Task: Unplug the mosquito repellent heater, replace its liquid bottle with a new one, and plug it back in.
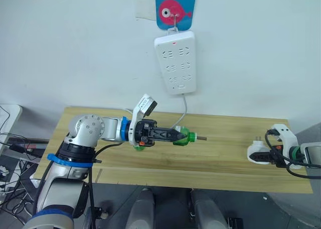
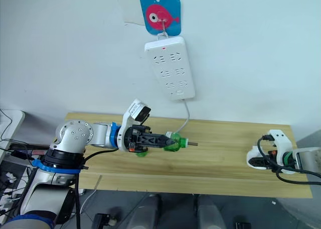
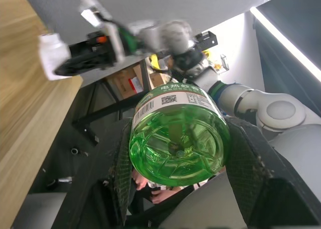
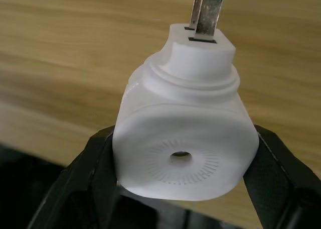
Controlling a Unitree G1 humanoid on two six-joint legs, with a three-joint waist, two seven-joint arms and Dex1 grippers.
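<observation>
Over the middle of the wooden table (image 1: 220,163), my left gripper (image 1: 175,135) is shut on a green liquid bottle (image 1: 186,137). The bottle lies sideways with its thin wick pointing right. In the left wrist view the bottle's round green base (image 3: 178,136) sits between the two black fingers (image 3: 119,174). At the table's right end, my right gripper (image 1: 267,156) is shut on the white mosquito repellent heater (image 1: 257,153). The right wrist view shows the heater (image 4: 185,138) with its round vent hole facing the camera and its metal prongs (image 4: 205,13) pointing away over the wood.
A long white power strip (image 1: 175,62) hangs on the wall above the table from a blue hook plate with a pink fish (image 1: 174,9). Its cable (image 1: 183,111) drops onto the table top. Bare wood lies between the two grippers.
</observation>
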